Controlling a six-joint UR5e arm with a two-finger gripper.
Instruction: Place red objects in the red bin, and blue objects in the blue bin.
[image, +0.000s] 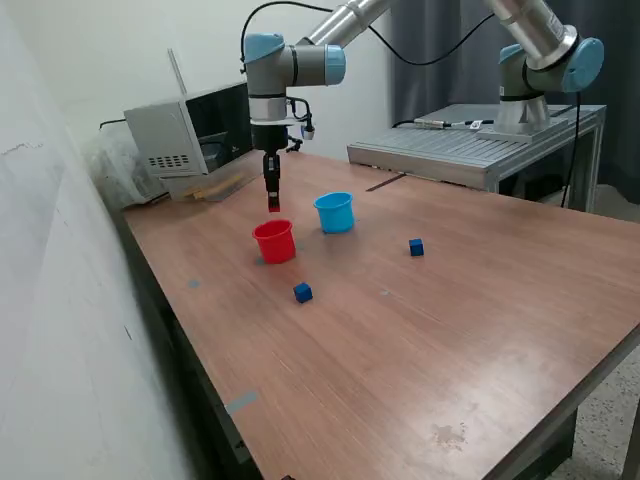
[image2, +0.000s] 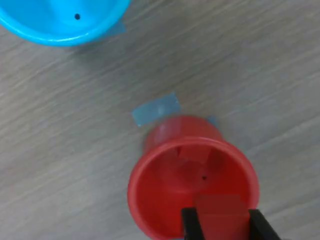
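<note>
Nearest, one blue cube (image: 303, 292) lies on the table (image: 420, 350) before the red bin (image: 274, 241); a second blue cube (image: 416, 247) sits well off toward the exterior view's right. Above the red bin's mouth hangs the pincer (image: 273, 205), clamped on a red cube (image2: 221, 214), poised so a release would likely drop it inside. Just behind stands the blue bin (image: 335, 212).

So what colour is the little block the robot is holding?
Red. The cube sits between the gripper fingers, clearest in the wrist view.

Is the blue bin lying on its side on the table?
No, the blue bin stands upright, its opening facing up, beside the red bin.
</note>
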